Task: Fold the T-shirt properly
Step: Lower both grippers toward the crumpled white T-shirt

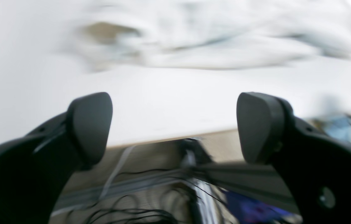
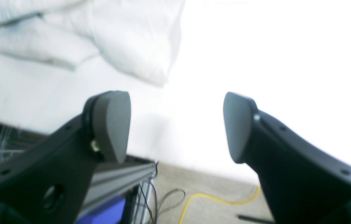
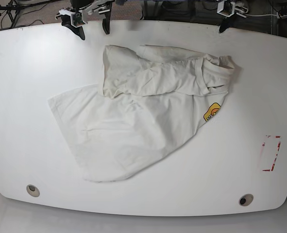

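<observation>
The off-white T-shirt point(image 3: 143, 116) lies crumpled in the middle of the white table point(image 3: 26, 87), its upper part bunched and folded over, with the yellow-orange logo patch point(image 3: 211, 113) showing on the right. My right gripper point(image 3: 92, 28) hovers at the far edge on the left, open and empty. In its wrist view the gripper point(image 2: 177, 127) is over the table edge, with the T-shirt point(image 2: 125, 40) ahead to the left. My left gripper point(image 1: 174, 127) is also open and empty, and the T-shirt point(image 1: 225, 40) looks blurred ahead of it. In the base view it point(image 3: 226, 19) sits at the far right edge.
A red rectangular marking point(image 3: 271, 153) is on the table's right side. Two round holes point(image 3: 32, 190) point(image 3: 245, 199) sit near the front edge. Beyond the far edge are a metal frame point(image 2: 122, 177), dark cables point(image 1: 138, 214) and a yellow cable point(image 2: 219, 199).
</observation>
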Motion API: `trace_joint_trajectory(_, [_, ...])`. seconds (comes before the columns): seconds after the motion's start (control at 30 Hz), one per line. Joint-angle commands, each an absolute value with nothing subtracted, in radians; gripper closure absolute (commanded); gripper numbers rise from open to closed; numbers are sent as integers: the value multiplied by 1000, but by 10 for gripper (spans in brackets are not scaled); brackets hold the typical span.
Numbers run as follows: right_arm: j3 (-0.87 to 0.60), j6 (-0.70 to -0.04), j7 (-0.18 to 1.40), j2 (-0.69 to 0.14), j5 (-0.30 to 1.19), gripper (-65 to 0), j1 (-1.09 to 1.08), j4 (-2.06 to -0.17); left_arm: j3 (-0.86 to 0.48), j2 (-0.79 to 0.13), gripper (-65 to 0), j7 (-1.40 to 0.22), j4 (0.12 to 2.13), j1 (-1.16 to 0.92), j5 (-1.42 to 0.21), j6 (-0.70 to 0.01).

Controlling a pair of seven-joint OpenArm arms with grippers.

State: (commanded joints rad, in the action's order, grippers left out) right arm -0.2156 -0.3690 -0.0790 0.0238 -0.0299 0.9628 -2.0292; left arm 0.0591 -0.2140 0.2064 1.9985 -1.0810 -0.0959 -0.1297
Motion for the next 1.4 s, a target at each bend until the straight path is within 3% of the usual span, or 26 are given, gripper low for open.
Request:
trace_joint_trajectory(0.27, [-213,-369,-79,24,-30,-445,957,-2029,97,-209,-597,162,1998,-1006,-96,-127])
trace_joint_trajectory(0.63, [-213,-372,-79,24,-30,-445,940,-2026,91,-90,-596,-7,1998,-897,-96,-124])
trace_joint_trajectory(0.93, [-213,-378,-79,21,-35,-445,938,-2026,64,33,-597,-159,1998,-819,-96,-82])
trace_joint_trajectory(1.4, [-213,-380,-79,15,-36,-445,918,-2025,5,133,-596,-312,1995,-707,-162,-81])
